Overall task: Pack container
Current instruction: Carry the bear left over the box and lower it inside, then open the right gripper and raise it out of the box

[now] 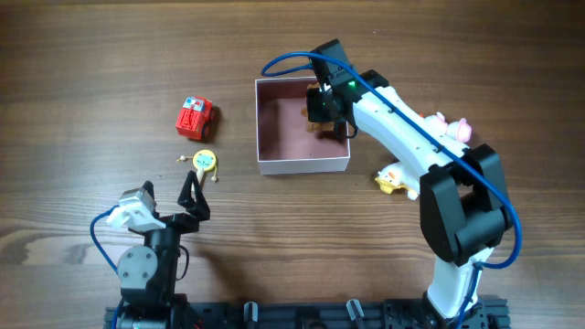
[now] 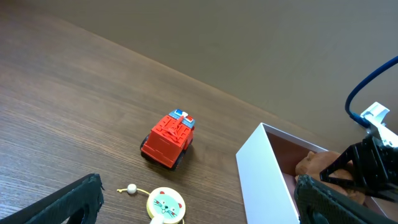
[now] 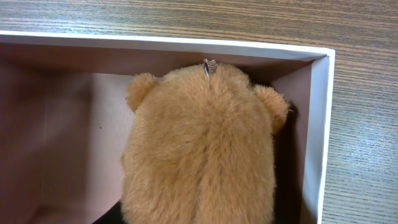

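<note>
The container (image 1: 302, 165) is a square white box with a pink inside, at the table's middle back; it also shows in the left wrist view (image 2: 264, 180) and the right wrist view (image 3: 320, 124). My right gripper (image 1: 325, 106) reaches into its far right corner, partly open and opening at a brown plush bear (image 3: 199, 143), which sits low inside the box against the far wall. The bear hides the fingers in the right wrist view. My left gripper (image 1: 192, 196) is open and empty, near the front left, just in front of a yellow cat-face disc toy (image 1: 205, 162).
A red brick truck (image 1: 194, 118) stands left of the container and shows in the left wrist view (image 2: 168, 140), with the cat disc (image 2: 165, 205) nearer. A pink toy (image 1: 450, 128) and a yellow duck toy (image 1: 393, 181) lie right of the container, by the right arm.
</note>
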Robot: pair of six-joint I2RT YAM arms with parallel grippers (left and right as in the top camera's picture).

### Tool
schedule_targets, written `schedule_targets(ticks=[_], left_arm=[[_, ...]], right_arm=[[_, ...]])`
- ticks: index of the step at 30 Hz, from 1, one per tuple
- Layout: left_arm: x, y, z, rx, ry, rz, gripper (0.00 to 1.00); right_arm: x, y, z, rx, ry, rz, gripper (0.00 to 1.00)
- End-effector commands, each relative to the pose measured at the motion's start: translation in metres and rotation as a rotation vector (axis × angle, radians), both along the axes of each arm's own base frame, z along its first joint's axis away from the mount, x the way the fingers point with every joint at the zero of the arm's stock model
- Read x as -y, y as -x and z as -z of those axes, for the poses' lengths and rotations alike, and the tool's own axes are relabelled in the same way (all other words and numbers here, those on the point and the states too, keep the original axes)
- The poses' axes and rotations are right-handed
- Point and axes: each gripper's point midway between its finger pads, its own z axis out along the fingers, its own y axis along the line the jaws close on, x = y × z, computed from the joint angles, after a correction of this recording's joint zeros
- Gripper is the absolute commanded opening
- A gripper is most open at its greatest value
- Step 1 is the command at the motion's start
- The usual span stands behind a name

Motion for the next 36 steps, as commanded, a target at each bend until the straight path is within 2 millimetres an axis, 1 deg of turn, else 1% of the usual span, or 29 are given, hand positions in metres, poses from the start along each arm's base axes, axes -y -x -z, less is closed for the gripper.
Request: schedule_targets(ticks=[1, 3, 4, 6, 8, 11, 12, 14, 22, 25, 30, 31, 32, 34, 35, 36], left_arm=[[-0.003, 0.000, 0.001, 0.003, -0.020, -0.012, 1.00], [-0.003, 0.000, 0.001, 0.003, -0.020, -0.012, 1.00], [-0.003, 0.000, 0.001, 0.003, -0.020, -0.012, 1.00], [-0.003, 0.000, 0.001, 0.003, -0.020, -0.012, 1.00], [-0.003, 0.000, 0.001, 0.003, -0.019, -0.011, 1.00], [-0.003, 0.000, 0.001, 0.003, -0.020, -0.012, 1.00], [-0.003, 0.000, 0.001, 0.003, -0.019, -0.011, 1.00], [-0.003, 0.000, 0.001, 0.003, -0.020, -0.012, 1.00], [-0.003, 0.000, 0.001, 0.003, -0.020, -0.012, 1.00], [-0.003, 0.000, 0.001, 0.003, -0.020, -0.012, 1.00], [-0.003, 0.000, 0.001, 0.003, -0.019, -0.011, 1.00], [-0.003, 0.000, 0.001, 0.003, -0.020, -0.012, 1.00], [-0.003, 0.000, 0.001, 0.003, -0.019, -0.011, 1.00], [-0.003, 0.000, 0.001, 0.003, -0.020, -0.012, 1.00], [-0.003, 0.000, 0.001, 0.003, -0.020, -0.012, 1.00], [-0.003, 0.000, 0.001, 0.003, -0.020, -0.012, 1.00]], right_arm=[[-0.001, -0.005, -0.002, 0.018, 0.013, 0.004, 0.41], [-0.001, -0.005, -0.002, 0.018, 0.013, 0.004, 0.47], [-0.001, -0.005, -0.002, 0.019, 0.013, 0.004, 0.53], [0.000, -0.006, -0.002, 0.021, 0.015, 0.005, 0.57], [0.000, -0.006, -0.002, 0.022, 0.020, 0.006, 0.63], [0.000, -0.006, -0.002, 0.022, 0.019, 0.007, 0.66], [0.000, -0.006, -0.002, 0.022, 0.018, 0.007, 0.72], [0.000, -0.006, -0.003, 0.024, 0.017, 0.006, 0.75], [-0.003, -0.011, -0.005, 0.046, 0.007, 0.006, 0.78], [-0.004, -0.015, -0.009, 0.065, 0.004, -0.007, 0.78], [-0.009, -0.023, -0.026, 0.095, -0.005, -0.016, 0.78], [-0.010, -0.025, -0.032, 0.104, -0.008, -0.020, 0.78], [-0.012, -0.029, -0.043, 0.119, -0.001, -0.043, 0.78], [-0.016, -0.030, -0.052, 0.133, 0.008, -0.074, 0.77], [-0.020, -0.029, -0.059, 0.140, 0.014, -0.098, 0.73], [-0.021, -0.029, -0.063, 0.145, 0.020, -0.099, 0.66]])
